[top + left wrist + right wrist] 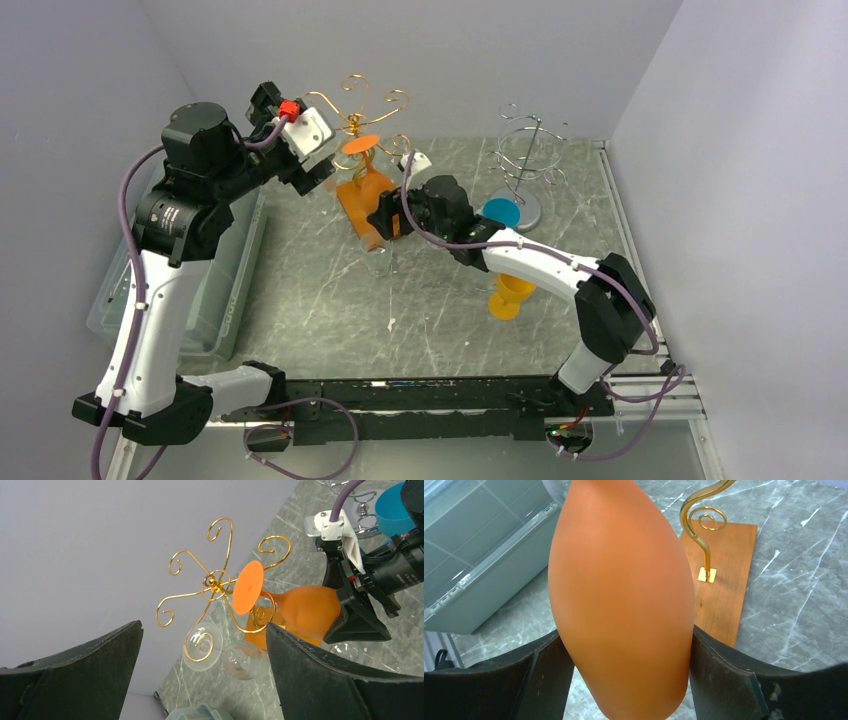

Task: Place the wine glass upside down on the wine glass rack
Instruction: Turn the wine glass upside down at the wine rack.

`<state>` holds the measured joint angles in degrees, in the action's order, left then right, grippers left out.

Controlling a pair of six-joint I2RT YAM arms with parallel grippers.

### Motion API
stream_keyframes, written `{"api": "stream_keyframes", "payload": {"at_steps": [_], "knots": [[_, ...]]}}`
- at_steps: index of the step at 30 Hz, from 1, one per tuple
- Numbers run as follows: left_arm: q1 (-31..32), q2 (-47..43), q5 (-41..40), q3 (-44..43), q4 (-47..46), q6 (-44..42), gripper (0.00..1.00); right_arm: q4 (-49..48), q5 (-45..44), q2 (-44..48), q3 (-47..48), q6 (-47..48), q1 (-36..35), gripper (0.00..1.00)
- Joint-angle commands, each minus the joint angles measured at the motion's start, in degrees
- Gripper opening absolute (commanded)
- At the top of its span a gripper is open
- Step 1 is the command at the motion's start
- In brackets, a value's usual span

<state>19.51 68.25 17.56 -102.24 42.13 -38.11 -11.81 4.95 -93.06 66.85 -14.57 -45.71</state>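
Gripping the orange wine glass point(619, 570) by its bowl in my right claw point(624, 635), I might knock its foot point(248, 586) on the gold rack point(215, 582) just ahead and tip it. My left claw point(202, 630) is open.

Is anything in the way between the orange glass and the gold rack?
Nothing visible blocks it. The right gripper holds the orange glass with its foot right by a gold rack arm. A clear glass sits at a different arm.

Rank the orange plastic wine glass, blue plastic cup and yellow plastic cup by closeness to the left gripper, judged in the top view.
1. Orange plastic wine glass, rear centre.
2. Blue plastic cup, right of centre.
3. Yellow plastic cup, near right.
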Motion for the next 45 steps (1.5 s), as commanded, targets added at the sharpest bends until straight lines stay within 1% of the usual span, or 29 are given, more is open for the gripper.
{"api": "stream_keyframes", "payload": {"at_steps": [1,15,21,38,45], "knots": [[0.18,-0.51,-2.08,-0.71,0.34,0.94,1.0,-5.47,0.38,-0.98,4.17,-0.62,-0.11,0.74],[0.16,-0.06,-3.46,0.19,0.5,0.5,1.0,-5.64,2.65,-5.19,7.78,0.55,-1.02,0.72],[0.18,0.52,-4.68,0.15,0.3,0.31,0.99,-5.31,3.22,-5.31,7.92,1.97,-1.57,0.72],[0.18,1.66,-5.69,-0.24,-0.29,0.39,0.99,-10.16,5.31,-1.08,1.07,3.8,-1.93,0.71],[0.18,2.39,-6.04,-0.39,-0.21,0.4,0.99,-14.38,4.64,1.82,-3.31,3.18,-1.92,0.71]]}}
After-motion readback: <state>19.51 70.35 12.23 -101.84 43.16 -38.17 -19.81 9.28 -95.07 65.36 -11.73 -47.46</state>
